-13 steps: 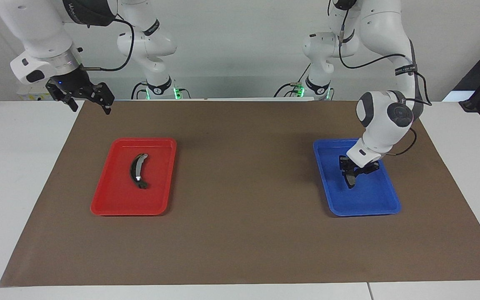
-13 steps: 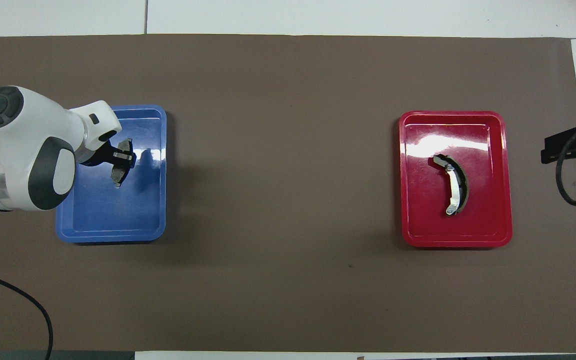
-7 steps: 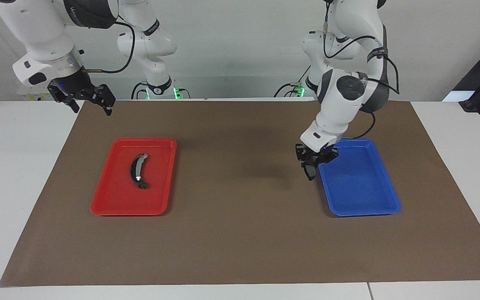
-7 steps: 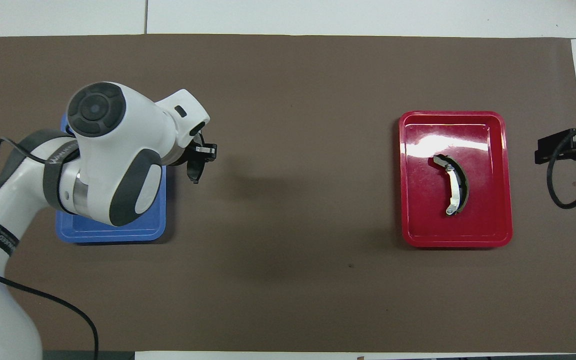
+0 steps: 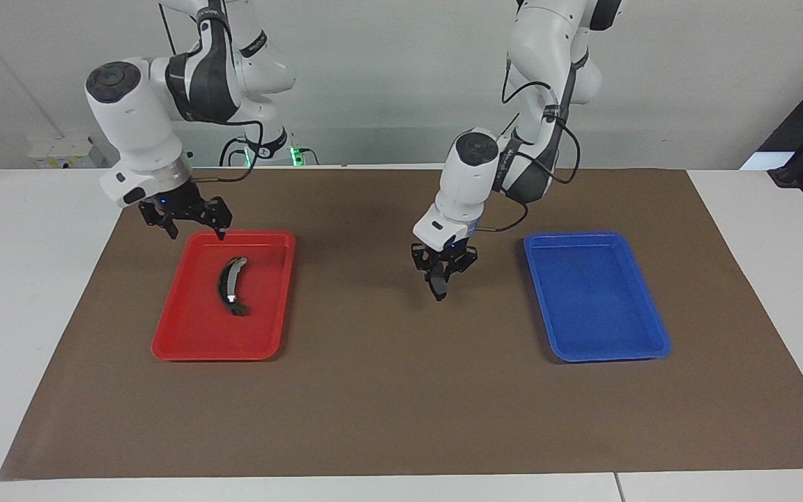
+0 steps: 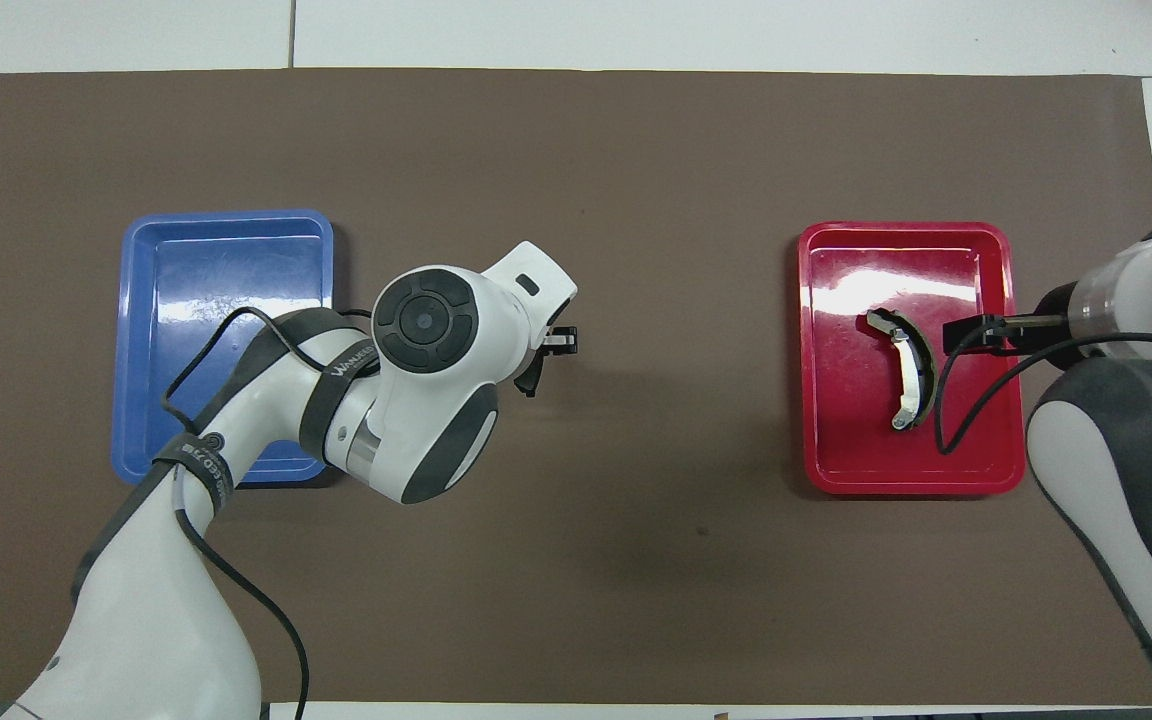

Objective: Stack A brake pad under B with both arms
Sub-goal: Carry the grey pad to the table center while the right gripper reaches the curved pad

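My left gripper (image 5: 441,277) is shut on the small dark brake pad (image 5: 438,287) and holds it on edge just above the brown mat, between the two trays. The gripper (image 6: 543,352) and pad (image 6: 533,378) also show in the overhead view. The long curved brake shoe B (image 5: 231,286) with its silver strip lies in the red tray (image 5: 185,345), also seen from overhead (image 6: 908,372). My right gripper (image 5: 192,226) is open and empty, raised over the red tray's edge nearest the robots, toward the right arm's end (image 6: 971,332).
The blue tray (image 5: 610,348) is empty at the left arm's end of the mat (image 6: 226,230). The red tray (image 6: 996,470) sits at the right arm's end. The brown mat (image 5: 401,404) covers the table's middle.
My left gripper has carried the brake pad out of the blue tray to above the mat's middle. My right gripper has come down from beside the mat to the red tray's edge.
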{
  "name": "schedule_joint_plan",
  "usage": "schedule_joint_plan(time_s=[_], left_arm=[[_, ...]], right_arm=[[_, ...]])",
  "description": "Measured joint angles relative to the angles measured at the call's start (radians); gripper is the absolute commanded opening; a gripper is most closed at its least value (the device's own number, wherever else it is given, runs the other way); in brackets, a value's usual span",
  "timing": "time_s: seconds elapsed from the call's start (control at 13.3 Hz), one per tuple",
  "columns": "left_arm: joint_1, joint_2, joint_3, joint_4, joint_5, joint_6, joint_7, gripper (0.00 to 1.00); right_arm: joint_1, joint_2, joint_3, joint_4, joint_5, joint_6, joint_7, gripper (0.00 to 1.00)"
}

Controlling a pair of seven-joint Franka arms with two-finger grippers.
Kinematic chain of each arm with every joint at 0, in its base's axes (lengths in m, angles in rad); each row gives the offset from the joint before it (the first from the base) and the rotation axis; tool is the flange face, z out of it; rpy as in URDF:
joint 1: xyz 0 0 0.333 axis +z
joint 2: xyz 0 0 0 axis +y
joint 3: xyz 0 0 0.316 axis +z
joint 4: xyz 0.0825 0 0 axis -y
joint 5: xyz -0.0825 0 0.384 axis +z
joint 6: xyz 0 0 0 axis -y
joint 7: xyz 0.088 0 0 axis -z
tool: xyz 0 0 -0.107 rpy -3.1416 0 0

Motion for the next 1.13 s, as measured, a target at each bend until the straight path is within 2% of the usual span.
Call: schedule_joint_plan(time_s=[0.23,0.3,0.38,0.45,0.53,0.9,1.13], left_arm=[[-0.014,0.069,0.001,-0.001,0.0,0.061,-0.023,0.03],[-0.017,0.089,0.0,-0.001,0.0,0.073,-0.023,0.17],[-0.025,0.099,0.0,-0.001,0.0,0.077,-0.023,0.37],[-0.034,0.102,0.0,-0.001,0.0,0.077,-0.023,0.87],[-0.04,0.102,0.0,0.0,0.0,0.078,-0.023,0.99],[-0.037,0.076,0.014,0.019,0.0,0.036,-0.023,1.0],[0.022,-0.037,0.027,0.036,0.001,-0.117,0.0,1.0]], right_arm=[[0.014,0.059,0.0,-0.102,0.004,0.209,-0.035,1.0],[0.011,0.075,-0.001,-0.143,0.005,0.274,-0.069,1.0],[0.006,0.087,-0.001,-0.169,0.006,0.314,-0.1,1.0],[0.003,0.099,-0.002,-0.186,0.007,0.336,-0.129,1.0],[0.0,0.11,-0.002,-0.195,0.008,0.354,-0.147,1.0],[-0.028,0.162,-0.003,-0.231,0.087,0.454,-0.277,1.0],[-0.022,0.195,-0.003,-0.233,0.105,0.488,-0.287,0.97]])
